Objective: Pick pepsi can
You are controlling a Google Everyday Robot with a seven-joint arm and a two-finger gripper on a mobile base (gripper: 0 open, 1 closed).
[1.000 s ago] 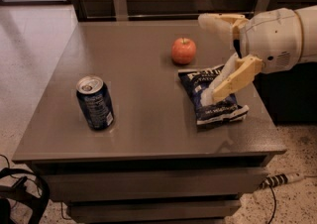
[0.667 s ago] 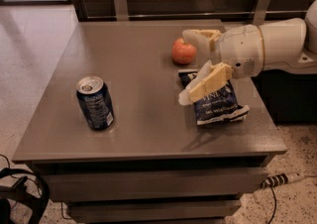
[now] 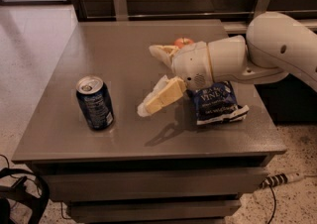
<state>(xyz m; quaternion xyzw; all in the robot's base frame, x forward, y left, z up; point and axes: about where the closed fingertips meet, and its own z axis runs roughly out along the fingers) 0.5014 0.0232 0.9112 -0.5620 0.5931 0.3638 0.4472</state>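
Observation:
The pepsi can (image 3: pixel 94 103), dark blue with a silver top and pull tab, stands upright at the front left of the grey table (image 3: pixel 114 49). My gripper (image 3: pixel 147 80) hovers above the table's middle, to the right of the can and apart from it. Its two cream fingers are spread wide, one fingertip (image 3: pixel 154 49) farther back and one nearer the front, pointing left toward the can. The gripper is open and empty. The white arm (image 3: pixel 277 44) reaches in from the right.
A dark blue chip bag (image 3: pixel 216 101) lies flat on the table's right side, partly under my wrist. A red apple (image 3: pixel 184 42) sits behind the gripper. A wooden wall with metal brackets (image 3: pixel 119 0) runs along the back edge.
My arm has swung left across the table, from above the chip bag to the middle, closer to the can. The fingers stayed spread. The can, bag and apple have not moved.

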